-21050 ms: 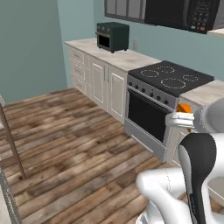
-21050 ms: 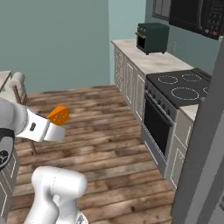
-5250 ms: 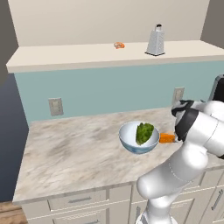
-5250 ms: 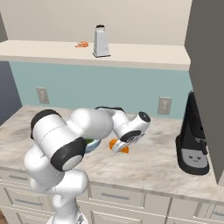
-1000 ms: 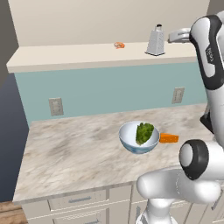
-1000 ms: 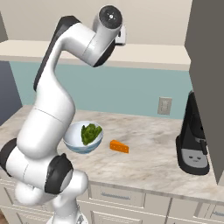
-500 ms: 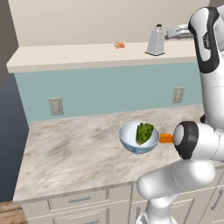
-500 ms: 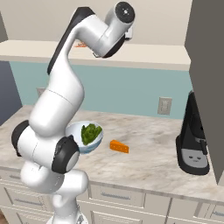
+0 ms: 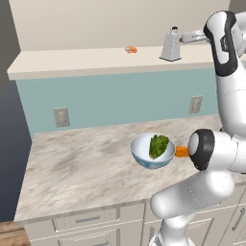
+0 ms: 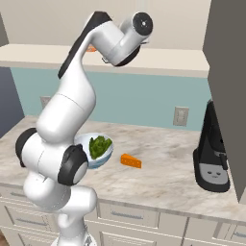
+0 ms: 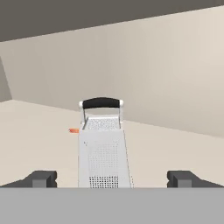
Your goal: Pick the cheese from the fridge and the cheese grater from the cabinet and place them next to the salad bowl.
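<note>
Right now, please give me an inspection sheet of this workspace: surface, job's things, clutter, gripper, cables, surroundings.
Surface: marbled counter below; cream shelf above it.
Job's things: grater upright on the shelf, untouched; cheese lying on the counter beside the bowl, apart from it; bowl holds lettuce.
Clutter: small orange item on the shelf, left of the grater.
Gripper: gripper open, level with the grater, one finger tip either side of its base in the hand view; nothing held.
Cables: nothing seen.
Surroundings: black appliance at the counter's right end; wall sockets on the blue backsplash; drawers under the counter.
</note>
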Controlling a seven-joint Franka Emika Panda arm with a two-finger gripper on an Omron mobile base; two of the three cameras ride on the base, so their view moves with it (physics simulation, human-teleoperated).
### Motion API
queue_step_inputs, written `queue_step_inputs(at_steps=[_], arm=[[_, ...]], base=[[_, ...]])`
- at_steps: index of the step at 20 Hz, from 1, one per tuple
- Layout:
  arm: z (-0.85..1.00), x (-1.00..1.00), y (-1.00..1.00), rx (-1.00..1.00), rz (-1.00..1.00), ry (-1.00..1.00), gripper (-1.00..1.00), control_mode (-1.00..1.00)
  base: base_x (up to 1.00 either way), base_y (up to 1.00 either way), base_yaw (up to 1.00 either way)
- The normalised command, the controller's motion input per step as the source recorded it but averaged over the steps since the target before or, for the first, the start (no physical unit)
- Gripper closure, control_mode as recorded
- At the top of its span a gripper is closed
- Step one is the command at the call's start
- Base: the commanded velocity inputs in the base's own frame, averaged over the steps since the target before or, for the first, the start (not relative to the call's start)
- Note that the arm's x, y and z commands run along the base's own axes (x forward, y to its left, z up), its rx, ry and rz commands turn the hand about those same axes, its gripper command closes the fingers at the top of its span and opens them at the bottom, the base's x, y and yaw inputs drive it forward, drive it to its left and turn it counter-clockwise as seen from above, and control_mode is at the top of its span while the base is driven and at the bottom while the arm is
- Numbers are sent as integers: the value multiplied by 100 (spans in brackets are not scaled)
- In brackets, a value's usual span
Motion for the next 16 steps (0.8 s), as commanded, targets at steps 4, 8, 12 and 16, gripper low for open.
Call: queue_step_inputs(at_steps=[4,8,12,16], arm=[[0,18,7,0,0,0,-100,-100],[0,8,10,0,0,3,-100,-100],[-2,31,5,0,2,11,-100,-100],[-5,48,2,0,7,4,-100,-100]], base=[[0,0,0],[0,0,0],[0,0,0],[0,0,0]])
